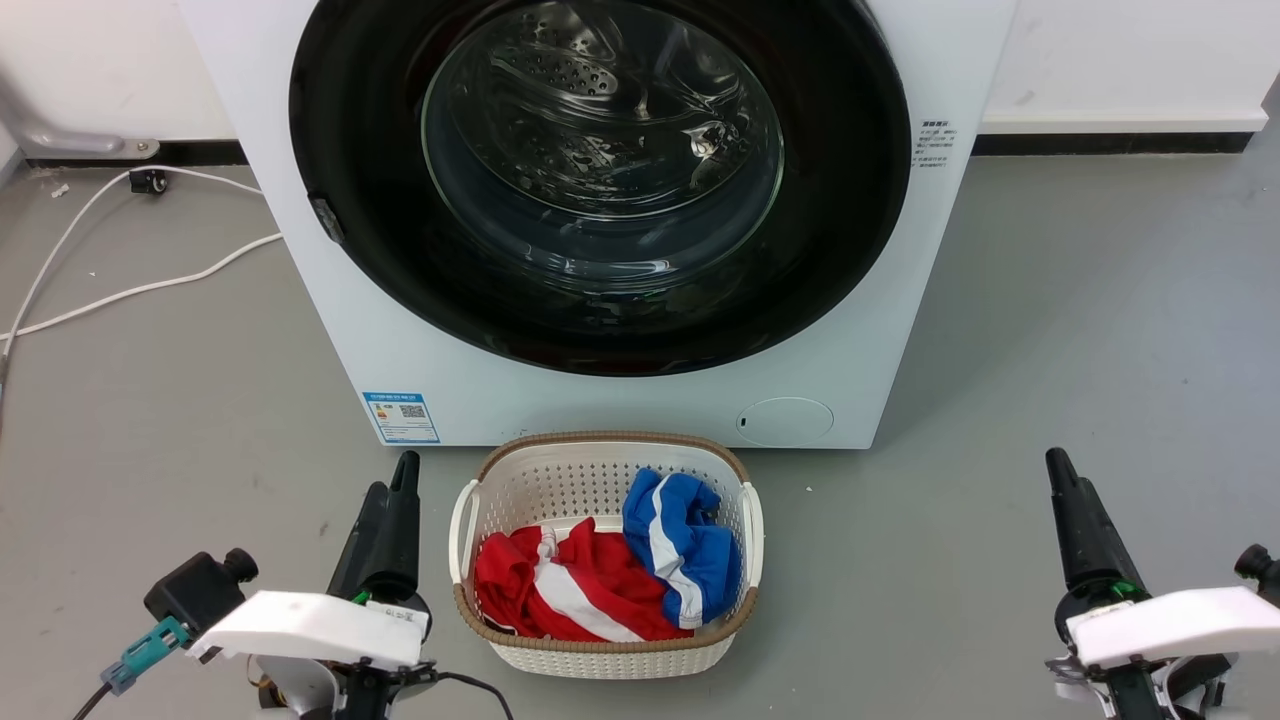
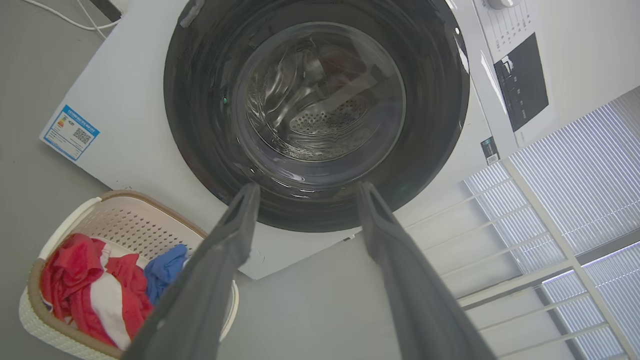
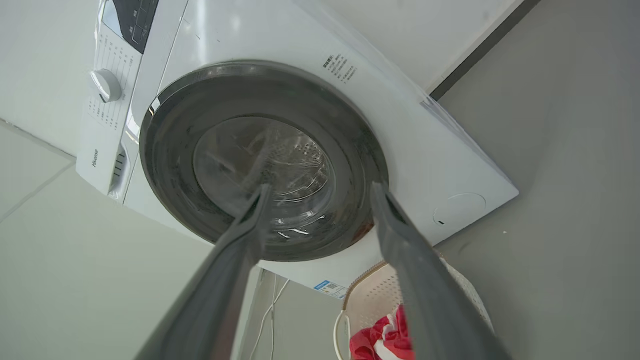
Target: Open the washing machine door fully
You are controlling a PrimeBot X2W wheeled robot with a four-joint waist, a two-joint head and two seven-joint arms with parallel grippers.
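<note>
I am keeping the left tool (image 1: 395, 480) released, its two long dark fingers spread apart and gripping nothing. The right tool (image 1: 1065, 480) is sitting the same way, fingers parted and empty. Both are hovering high above the smooth grey floor (image 1: 1100, 350), well apart from each other, fingers pointing toward the machine (image 1: 880, 330).

Between the tools a basket (image 1: 600, 442) is standing on the floor, just in front of the machine. It is white perforated plastic, oval, with a tan woven rim. A crumpled red-and-white garment (image 1: 560, 590) and a blue-and-white one (image 1: 680, 545) are lying in it, touching.

The door (image 1: 600, 190) is facing me beyond the basket, ahead of both tools and clear of their fingers. From each wrist camera it is showing between that tool's fingertips. It is lying shut, flat against the machine's front: a wide glossy black disc with a clear bulging glass centre, the perforated steel drum glinting through it. The machine around it is a plain white box with a blue label (image 1: 401, 416) at its lower left.
</note>
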